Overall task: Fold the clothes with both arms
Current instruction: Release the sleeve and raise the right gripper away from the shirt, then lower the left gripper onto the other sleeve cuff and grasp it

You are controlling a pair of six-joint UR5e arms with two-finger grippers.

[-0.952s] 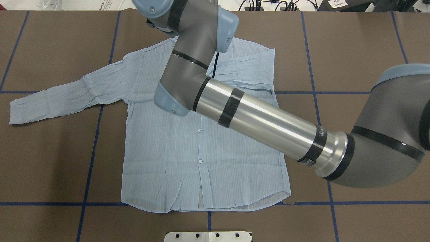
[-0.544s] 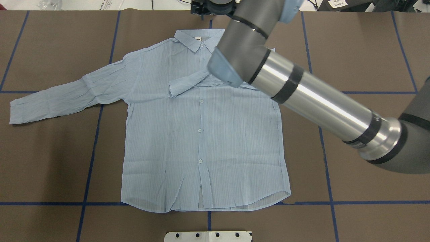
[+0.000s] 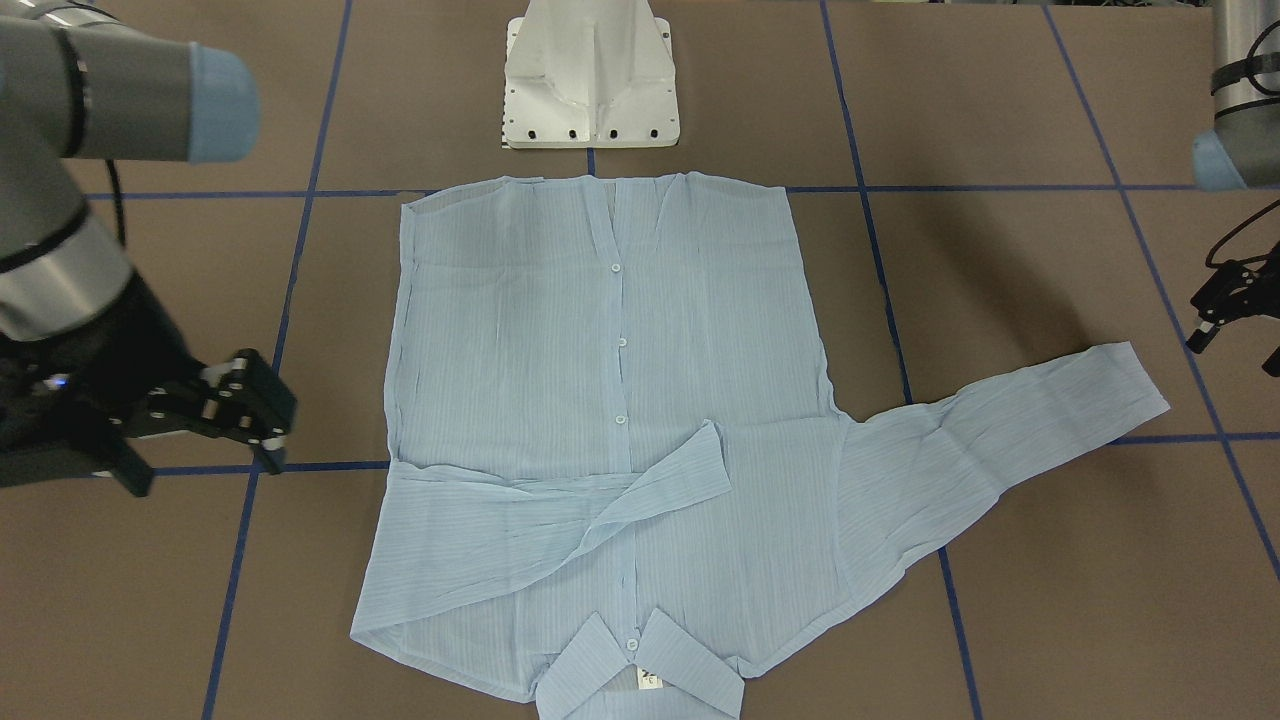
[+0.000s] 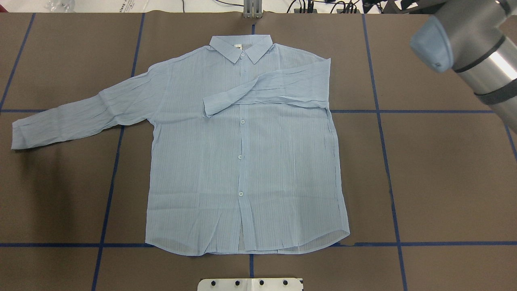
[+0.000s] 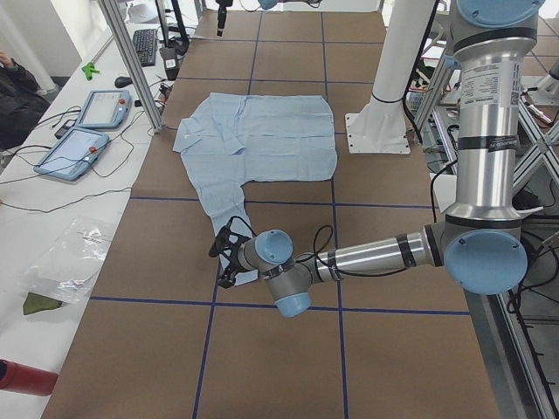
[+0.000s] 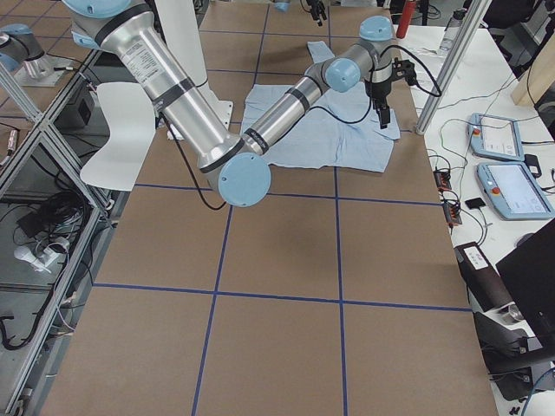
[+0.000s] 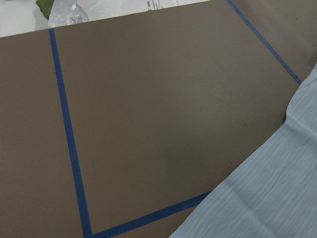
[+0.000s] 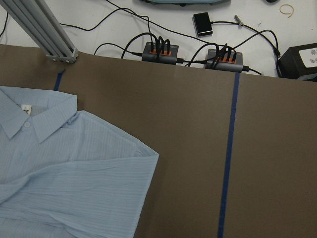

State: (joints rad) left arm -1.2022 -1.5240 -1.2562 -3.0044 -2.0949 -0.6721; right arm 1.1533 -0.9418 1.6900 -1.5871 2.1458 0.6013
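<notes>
The shirt [image 4: 242, 161] lies flat and buttoned in the middle of the desk [image 4: 444, 169], with both claws off it.
The overhead view catches only the right arm [image 4: 472, 44] at its far right corner and a bit of the right claw's fingers at the top edge; the front-facing view shows both claws: the right claw [image 3: 278, 428] hangs just off the shirt's right side with fingers spread and nothing held, and the left claw [image 3: 1235, 345] hovers beside the left cuff, also parted and bare; the left arm [image 5: 376, 253] reaches low and level over the desk; the right sleeve [image 4: 274, 89] lies folded across the chest below the collar [image 8: 29, 121], while the left sleeve [image 4: 80, 115] stretches straight out to the left; a second ago the right arm lay across the shirt's chest, and it has since swung away to the right.
</notes>
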